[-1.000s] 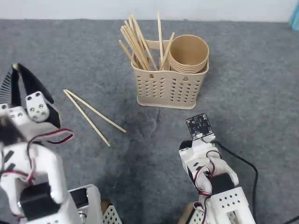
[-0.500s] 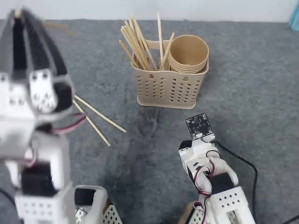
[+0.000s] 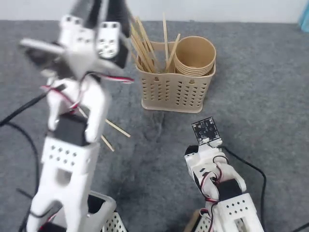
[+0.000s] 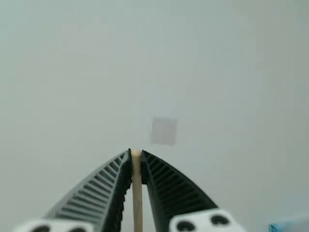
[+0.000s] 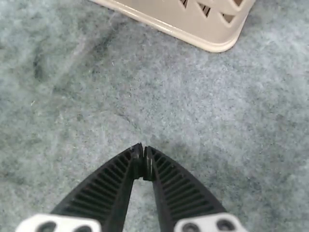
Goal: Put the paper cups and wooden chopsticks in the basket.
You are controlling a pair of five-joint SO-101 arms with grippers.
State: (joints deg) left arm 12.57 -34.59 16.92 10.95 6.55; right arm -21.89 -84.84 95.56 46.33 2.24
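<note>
A beige perforated basket (image 3: pixel 176 89) stands on the grey carpet, holding a stack of paper cups (image 3: pixel 195 55) and several wooden chopsticks (image 3: pixel 144 44). Parts of two more chopsticks (image 3: pixel 114 129) lie on the carpet to its left, partly hidden by the left arm. My left gripper (image 4: pixel 135 154) is raised high and shut on a chopstick (image 4: pixel 136 198); from above the left gripper (image 3: pixel 107 7) is at the top edge, just left of the basket. My right gripper (image 5: pixel 144 150) is shut with nothing in it, low over the carpet in front of the basket (image 5: pixel 193 24).
The right arm (image 3: pixel 212 169) sits in front of the basket with a black cable (image 3: pixel 256 174) trailing beside it. Open carpet lies right of the basket. A pale wall runs behind the carpet's far edge.
The left arm has swung up from the left edge and across to the right, ending beside the basket's left side. The right arm has not moved.
</note>
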